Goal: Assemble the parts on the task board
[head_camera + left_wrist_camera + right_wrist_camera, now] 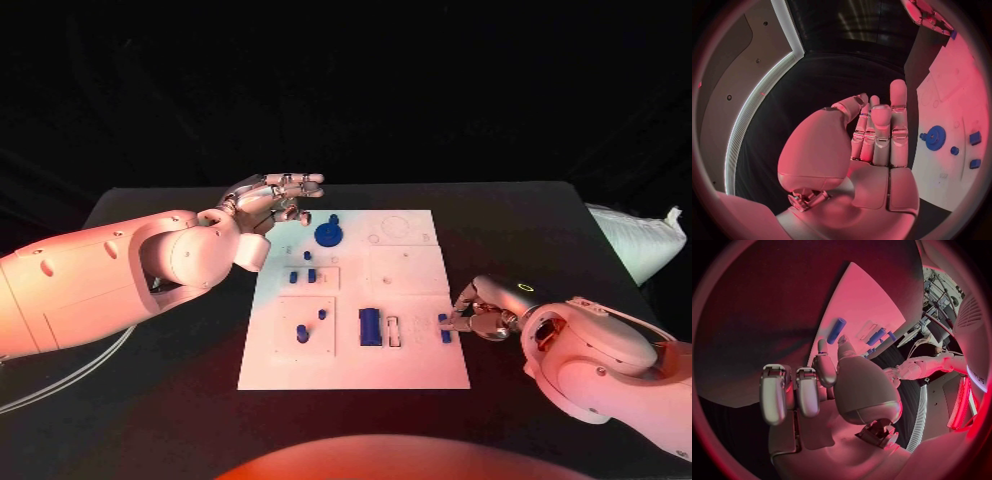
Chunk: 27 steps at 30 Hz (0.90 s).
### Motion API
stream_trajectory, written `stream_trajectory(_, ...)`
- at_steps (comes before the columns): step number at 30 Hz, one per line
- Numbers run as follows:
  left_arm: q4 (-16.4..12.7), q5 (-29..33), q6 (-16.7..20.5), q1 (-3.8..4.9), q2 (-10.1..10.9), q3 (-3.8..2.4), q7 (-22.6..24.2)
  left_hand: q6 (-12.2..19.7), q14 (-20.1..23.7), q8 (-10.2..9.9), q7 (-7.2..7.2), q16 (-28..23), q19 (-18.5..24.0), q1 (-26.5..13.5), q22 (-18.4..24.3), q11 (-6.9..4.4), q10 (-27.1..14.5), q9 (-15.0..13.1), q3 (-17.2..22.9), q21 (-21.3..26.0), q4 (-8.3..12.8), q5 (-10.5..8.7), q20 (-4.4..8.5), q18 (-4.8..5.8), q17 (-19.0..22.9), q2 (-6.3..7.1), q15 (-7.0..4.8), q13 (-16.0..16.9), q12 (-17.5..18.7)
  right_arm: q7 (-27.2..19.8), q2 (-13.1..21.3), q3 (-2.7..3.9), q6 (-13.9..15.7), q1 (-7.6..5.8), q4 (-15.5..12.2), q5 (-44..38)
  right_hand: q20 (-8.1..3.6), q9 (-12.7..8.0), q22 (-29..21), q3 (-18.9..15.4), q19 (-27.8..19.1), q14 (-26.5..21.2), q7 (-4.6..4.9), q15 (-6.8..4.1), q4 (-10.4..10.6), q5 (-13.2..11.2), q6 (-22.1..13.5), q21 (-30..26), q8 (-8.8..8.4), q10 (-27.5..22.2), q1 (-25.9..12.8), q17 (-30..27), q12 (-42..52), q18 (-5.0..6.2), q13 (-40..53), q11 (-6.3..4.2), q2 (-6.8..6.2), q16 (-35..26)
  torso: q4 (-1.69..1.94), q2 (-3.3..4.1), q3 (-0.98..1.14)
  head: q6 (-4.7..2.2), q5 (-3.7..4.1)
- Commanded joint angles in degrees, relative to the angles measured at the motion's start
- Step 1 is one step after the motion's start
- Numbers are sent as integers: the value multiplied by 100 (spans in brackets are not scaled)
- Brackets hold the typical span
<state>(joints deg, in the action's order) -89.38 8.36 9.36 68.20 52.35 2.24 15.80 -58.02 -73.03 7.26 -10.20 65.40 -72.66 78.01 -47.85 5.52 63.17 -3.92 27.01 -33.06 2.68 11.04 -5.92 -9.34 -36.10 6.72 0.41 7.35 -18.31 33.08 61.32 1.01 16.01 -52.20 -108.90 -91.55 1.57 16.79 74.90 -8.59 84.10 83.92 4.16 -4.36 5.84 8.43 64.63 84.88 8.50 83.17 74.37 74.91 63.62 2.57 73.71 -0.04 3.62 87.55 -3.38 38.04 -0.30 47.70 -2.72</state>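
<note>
The white task board (pixel 361 345) lies in the middle of the black table. A blue gear (pixel 329 235) (pixel 934 136) stands near its far left, and a long blue block (pixel 371 326) sits in its near half. My right hand (pixel 479 320) (pixel 826 385) is at the board's right edge. Its thumb and a fingertip (pixel 821 351) are well above a small blue peg (pixel 444 328) (pixel 836 330) that lies on the board, holding nothing. My left hand (pixel 274 200) (pixel 876 145) hovers by the board's far left corner, fingers extended, holding nothing.
Several small blue pieces (pixel 303 275) sit in the board's left slots, with another (pixel 303 332) nearer me. A white bag (pixel 635 240) lies at the table's right edge. A pale cable (pixel 43 385) loops at the near left.
</note>
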Motion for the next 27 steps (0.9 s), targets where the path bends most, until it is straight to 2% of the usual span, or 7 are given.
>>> stream_trajectory(1,-3,-17,-104,2,-2,-3,17,41,37,40,-10,-16,18,-46,6,6,-40,4,-11,34,9,-17,-5,-103,6,0,8,8,-20,25,-37,-3,-104,16,11,-191,32,-6,696,0,222,507,-13,10,24,-12,51,-37,-14,9,-54,1007,-4,-53,7,-47,13,-27,-6,1,-3,13,-16)
stream_trajectory(7,8,-17,-106,2,-3,-3,16,41,37,40,-10,-16,18,-46,6,6,-40,4,-11,34,9,-17,-5,-103,6,0,8,8,-20,25,-130,-4,-182,24,42,-237,20,9,696,14,222,508,-44,-8,10,-11,130,-38,9,16,-34,1009,9,-52,21,-71,2,-27,-4,-2,-2,21,-18)
stream_trajectory(12,13,-17,-111,2,-10,-3,14,41,37,40,-10,-16,18,-46,6,6,-40,4,-11,34,9,-17,-5,-103,6,0,8,8,-20,42,-206,-12,-454,29,113,-415,1,21,689,65,219,508,-67,-31,-75,-8,157,-44,6,9,87,1006,-8,-50,20,-96,-18,-29,2,-3,-4,26,-20)
stream_trajectory(19,17,-17,-108,2,-5,-3,10,41,37,40,-10,-16,18,-46,6,6,-40,4,-11,34,9,-17,-5,-103,6,0,8,8,-20,71,-349,-40,-1066,71,281,-960,-15,15,647,250,195,497,-46,-33,-294,-477,130,-81,-78,-52,364,963,-178,-41,-56,-87,-88,-59,-5,-1,-1,38,-47)
stream_trajectory(22,18,-17,-110,2,-4,-3,6,41,37,40,-10,-16,18,-46,6,6,-40,4,-11,34,9,-17,-5,-103,6,0,8,8,-20,76,-434,-47,-1285,125,338,-1200,-13,9,649,330,195,497,-44,-33,-421,-514,136,-82,-103,-67,530,965,-216,-42,-71,-87,-126,-60,-8,-2,-1,41,-51)
stream_trajectory(27,22,-17,-118,2,-4,-2,-4,41,37,40,-10,-16,18,-46,6,6,-40,4,-11,34,9,-17,-5,-103,6,0,8,8,-20,82,-549,-53,-1439,195,396,-1423,-13,2,658,446,197,498,-45,-32,-548,-515,172,-80,-124,-72,695,973,-221,-44,-67,-90,-115,-58,-1,1,2,45,-54)
